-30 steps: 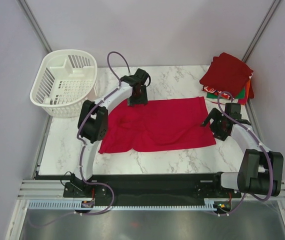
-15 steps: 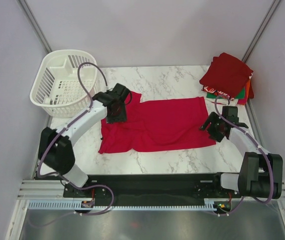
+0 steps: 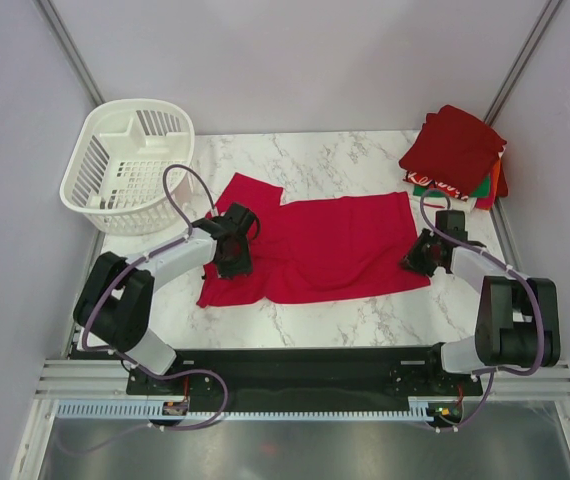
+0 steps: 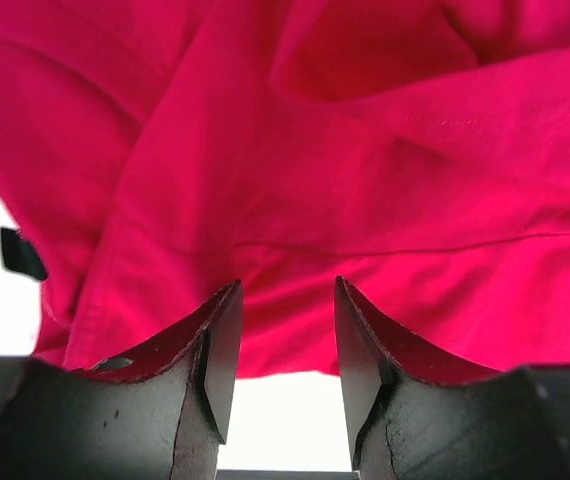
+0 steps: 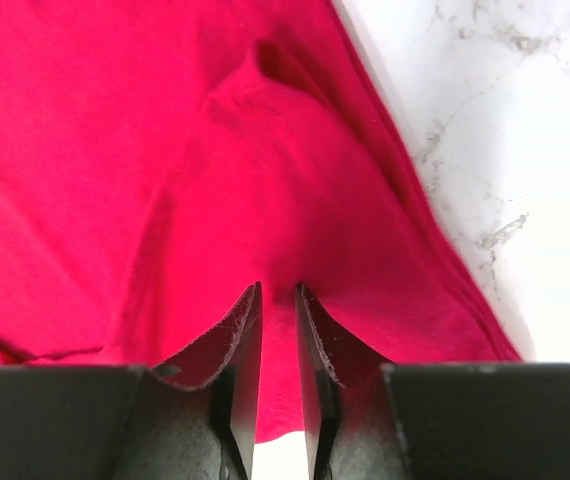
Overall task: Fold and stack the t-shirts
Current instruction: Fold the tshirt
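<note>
A bright red t-shirt (image 3: 325, 250) lies spread on the marble table, one sleeve (image 3: 252, 190) flat at the far left. My left gripper (image 3: 233, 252) is low over its left part. In the left wrist view that gripper (image 4: 287, 292) is open, its tips at the edge of the red cloth (image 4: 365, 150), with bare table showing between the jaws. My right gripper (image 3: 421, 256) is at the shirt's right edge. It (image 5: 278, 292) is still closing over the red cloth (image 5: 115, 150), a small gap between its tips. Folded t-shirts (image 3: 455, 150) are stacked at the back right, dark red on top.
A white slatted basket (image 3: 130, 165) stands at the back left, partly over the table's edge. Grey walls close the table on three sides. Bare marble (image 3: 345, 155) shows behind the shirt and a strip (image 3: 365, 315) shows in front of it.
My left gripper came toward the near side, from the shirt's far edge down to its left part, leaving the sleeve laid out flat. My right gripper nearly closed from wide open at the shirt's right edge.
</note>
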Tool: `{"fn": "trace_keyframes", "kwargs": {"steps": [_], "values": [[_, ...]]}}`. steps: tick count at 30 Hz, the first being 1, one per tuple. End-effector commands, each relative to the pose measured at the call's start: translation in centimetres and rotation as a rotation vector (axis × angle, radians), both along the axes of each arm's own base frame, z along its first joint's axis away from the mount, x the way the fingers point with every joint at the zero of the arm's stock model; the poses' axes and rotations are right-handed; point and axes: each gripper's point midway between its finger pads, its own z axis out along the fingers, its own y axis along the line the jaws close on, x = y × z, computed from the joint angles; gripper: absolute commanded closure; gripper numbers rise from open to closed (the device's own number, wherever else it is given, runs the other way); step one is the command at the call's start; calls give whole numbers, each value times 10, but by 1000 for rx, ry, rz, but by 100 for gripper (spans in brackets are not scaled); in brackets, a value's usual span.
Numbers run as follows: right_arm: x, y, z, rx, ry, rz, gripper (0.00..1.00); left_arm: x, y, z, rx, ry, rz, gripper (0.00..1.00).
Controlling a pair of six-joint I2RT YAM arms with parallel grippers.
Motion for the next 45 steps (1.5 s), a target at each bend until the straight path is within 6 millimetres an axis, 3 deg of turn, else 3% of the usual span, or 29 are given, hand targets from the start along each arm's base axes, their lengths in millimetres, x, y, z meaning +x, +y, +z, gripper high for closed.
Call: {"fn": "trace_keyframes", "kwargs": {"steps": [1,5,8,14,18,22,25,28,32,34,37,40,43,45], "values": [[29,5,38,23,-142,3,73,22,-16,7,-73,-77,29,51],[44,2,49,4,-161,9,82,26,-13,14,-61,-109,23,51],[49,2,49,14,-169,2,83,27,-12,17,-60,-118,22,51],[60,-5,21,-12,-105,-31,84,26,-3,0,-20,-80,39,51],[53,-9,-3,-18,-35,-62,85,23,9,-11,20,-55,67,52],[40,-38,-23,-102,27,-142,85,19,38,-32,67,3,137,52],[21,-48,-35,-101,72,-190,85,10,63,-52,98,78,185,53],[-8,-48,-44,-112,120,-207,81,5,74,-51,80,89,239,55],[-30,-55,-34,-154,124,-245,72,-3,84,-43,51,87,284,55],[-40,-50,-32,-137,137,-243,68,-7,83,-34,32,75,279,55],[-37,-34,-14,-57,81,-204,60,-17,69,-21,-53,70,260,54],[-33,-28,10,-34,26,-170,49,-34,50,-9,-124,79,215,49],[-17,-17,55,-16,-92,-120,38,-42,33,20,-153,31,161,38],[-10,-4,80,-3,-163,-71,34,-35,29,50,-147,-27,135,31]]}}
